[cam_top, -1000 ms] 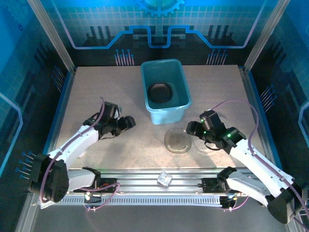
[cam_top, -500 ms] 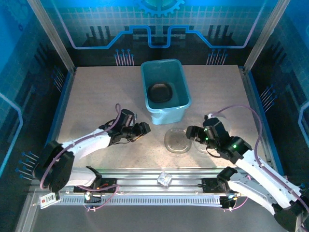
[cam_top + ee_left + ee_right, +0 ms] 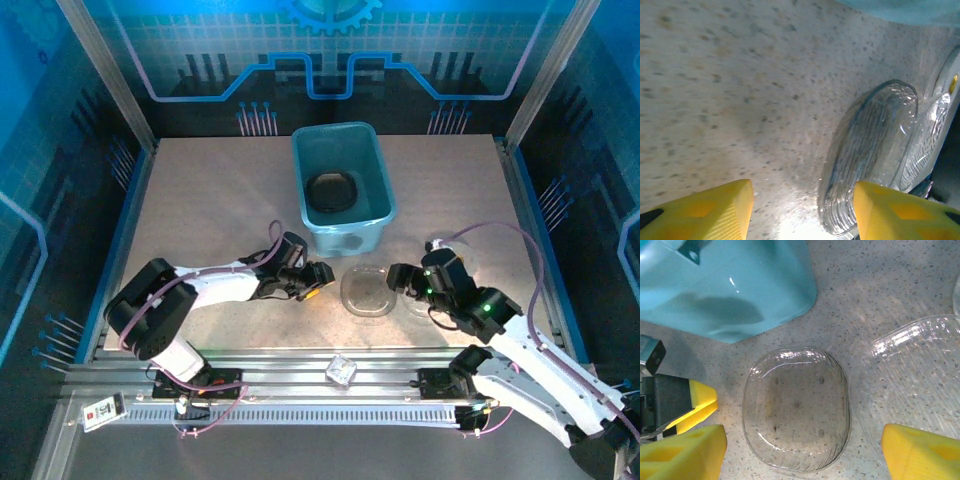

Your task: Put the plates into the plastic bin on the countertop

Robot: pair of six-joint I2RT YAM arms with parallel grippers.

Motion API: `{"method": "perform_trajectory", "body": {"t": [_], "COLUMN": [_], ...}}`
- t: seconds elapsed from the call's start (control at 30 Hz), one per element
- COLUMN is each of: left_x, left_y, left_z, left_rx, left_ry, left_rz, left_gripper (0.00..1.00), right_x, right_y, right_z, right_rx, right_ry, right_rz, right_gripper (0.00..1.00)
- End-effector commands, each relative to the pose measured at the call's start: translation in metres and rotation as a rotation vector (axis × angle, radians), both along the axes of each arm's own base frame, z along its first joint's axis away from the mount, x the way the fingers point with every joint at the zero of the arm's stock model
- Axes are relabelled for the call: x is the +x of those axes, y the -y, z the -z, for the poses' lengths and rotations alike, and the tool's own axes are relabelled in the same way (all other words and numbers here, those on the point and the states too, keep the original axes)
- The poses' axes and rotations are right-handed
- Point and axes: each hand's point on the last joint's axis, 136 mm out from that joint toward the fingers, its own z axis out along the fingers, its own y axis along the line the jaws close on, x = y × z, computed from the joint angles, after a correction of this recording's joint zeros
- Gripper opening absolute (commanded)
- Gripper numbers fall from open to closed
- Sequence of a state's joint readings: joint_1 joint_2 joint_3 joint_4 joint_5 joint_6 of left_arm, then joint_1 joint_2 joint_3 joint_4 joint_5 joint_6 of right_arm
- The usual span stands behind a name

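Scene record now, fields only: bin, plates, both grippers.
bin: teal-blue rectangular plastic bin on beige speckled countertop
in bin: dark stack of translucent plates
loose plates: smoky rounded-square plate in front of bin; clearer plate beside it
left gripper: jaws open, empty, beside smoky plate
right gripper: jaws open, empty, above loose plates

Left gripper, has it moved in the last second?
Yes. In the top view the left gripper has slid right, from well left of the plastic bin to just in front of its near-left corner.
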State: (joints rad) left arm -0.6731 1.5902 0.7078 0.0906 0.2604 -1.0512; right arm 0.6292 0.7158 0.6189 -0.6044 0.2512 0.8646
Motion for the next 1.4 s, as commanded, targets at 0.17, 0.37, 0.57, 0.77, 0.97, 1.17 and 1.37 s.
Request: {"method": "perform_trajectory", "body": {"t": [0.17,0.37,0.57,0.77,0.97,1.17,1.37], "left_x": [0.002,0.003,0.003,0.002,0.001,-0.002,-0.003], "left_y": [0.028,0.035,0.041,0.042,0.042,0.041,0.039], "left_z": [-0.001,0.005,0.014,0.022,0.028,0.034,0.034], "left_rx": [-0.025,-0.014,-0.005,0.027,0.056,0.078,0.084], "left_ry": [-0.020,-0.039,-0.076,-0.108,-0.133,-0.159,-0.163], "left_rz": [0.048,0.070,0.089,0.095,0.100,0.097,0.097], "left_gripper": [0.54,0.54,0.48,0.45,0.37,0.26,0.20], "right_x": [0.002,0.003,0.005,0.006,0.005,0.004,0.003], "right_y": [-0.001,0.000,0.001,0.004,0.006,0.007,0.007], "right_z": [0.006,0.011,0.017,0.018,0.022,0.022,0.024], "right_rx": [0.014,0.011,0.009,-0.001,0.002,0.005,0.019], "right_ry": [0.024,0.030,0.030,0.034,0.028,0.028,0.030], "right_rz": [0.015,0.021,0.037,0.050,0.062,0.067,0.071], "right_gripper": [0.82,0.81,0.81,0.81,0.81,0.81,0.81]}}
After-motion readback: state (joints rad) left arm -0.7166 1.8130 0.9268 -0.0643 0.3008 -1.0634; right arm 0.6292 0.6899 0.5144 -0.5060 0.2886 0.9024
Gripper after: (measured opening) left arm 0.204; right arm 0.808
